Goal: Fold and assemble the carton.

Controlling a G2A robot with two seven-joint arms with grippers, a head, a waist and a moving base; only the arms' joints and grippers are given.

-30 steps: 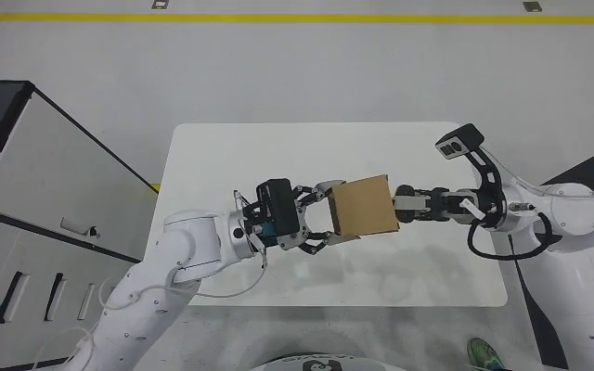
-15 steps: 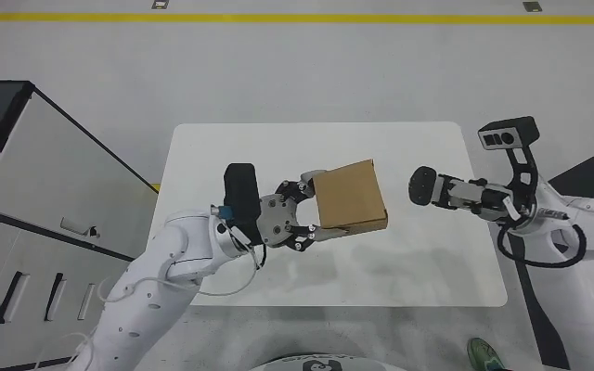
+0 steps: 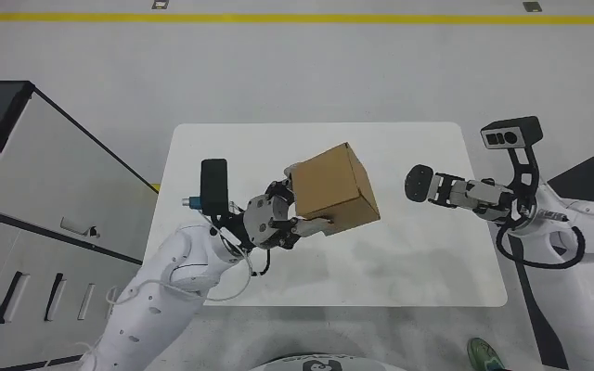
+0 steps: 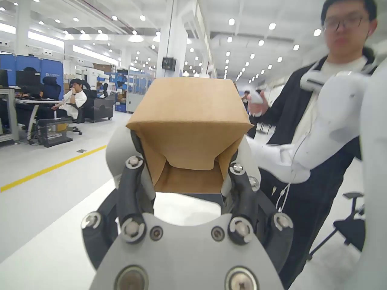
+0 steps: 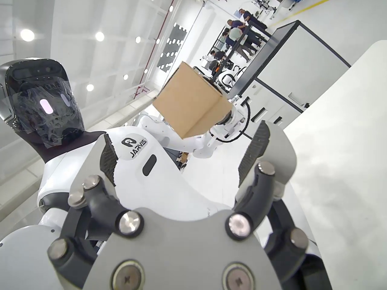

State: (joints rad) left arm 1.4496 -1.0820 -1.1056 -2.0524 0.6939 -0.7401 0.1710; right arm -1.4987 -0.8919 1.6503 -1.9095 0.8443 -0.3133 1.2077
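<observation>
Nearest, over the near-left part of the white table [image 3: 418, 269]: left gripper [image 3: 299, 206], fingers clamped shut on the carton [image 3: 332, 184], one finger on each side wall at its open end.

Holds the brown carton clear of the tabletop, above the table's middle, and tilted. Turns the open end, with an inner flap folded inward, back toward the left wrist. Aims the closed end away from that wrist, toward the table's far right. Shows closed, flat outer faces on the sides turned up and to the right. Looks nearly cubic, so cannot tell which axis is the long one.

Farther to the right, about level with the carton and well apart from it: right gripper [image 3: 416, 185], jaws spread wide, nothing between the ribbed pads, pointed at the carton.

Past the table's left edge: a grey cabinet [image 3: 56, 176] on the floor.

Farthest, across the pale floor beyond the table: a yellow line [image 3: 297, 17], running side to side.
</observation>
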